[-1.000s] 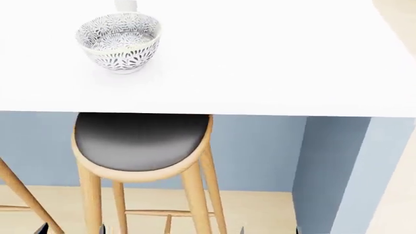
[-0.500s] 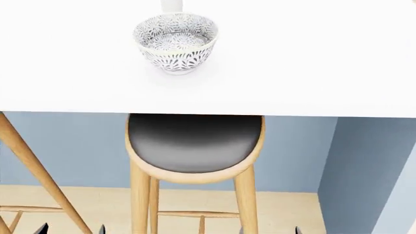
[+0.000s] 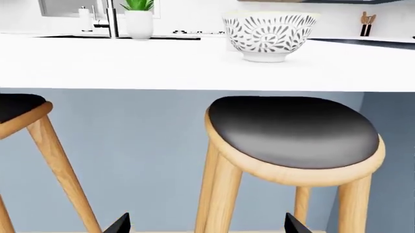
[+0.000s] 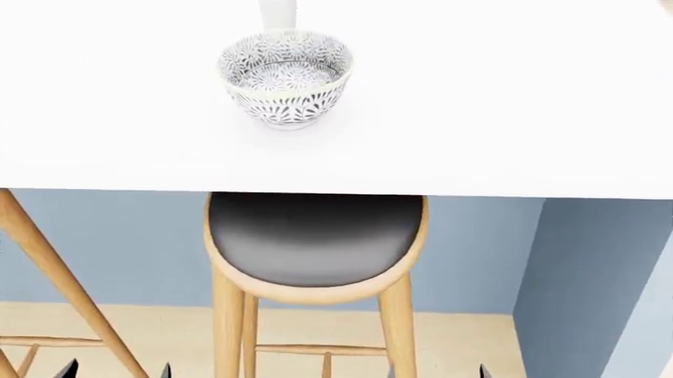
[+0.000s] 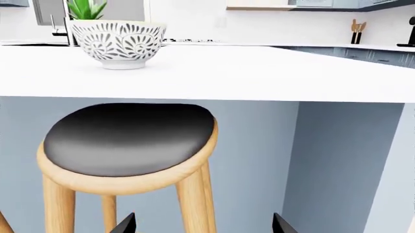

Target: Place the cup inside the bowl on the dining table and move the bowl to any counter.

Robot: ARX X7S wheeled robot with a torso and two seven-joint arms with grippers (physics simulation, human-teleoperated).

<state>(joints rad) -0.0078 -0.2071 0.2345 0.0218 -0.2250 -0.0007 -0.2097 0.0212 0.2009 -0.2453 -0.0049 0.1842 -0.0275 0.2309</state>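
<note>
The black-and-white floral round bowl [image 4: 285, 75] stands on the plain white counter [image 4: 505, 102], the white tapered cup [image 4: 277, 13] just behind. Both pincers hang low, released; raise one above the wooden stool [image 4: 315, 240] first.

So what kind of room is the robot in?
Most likely a kitchen. There's a dining table with a patterned bowl on it, a wooden stool tucked underneath, and behind them a counter with utensils and a faucet.

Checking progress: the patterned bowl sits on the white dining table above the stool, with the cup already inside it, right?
Not quite. In the head view the bowl is empty; the cup stands on the dining table just behind it. The bowl is indeed above the stool.
</note>
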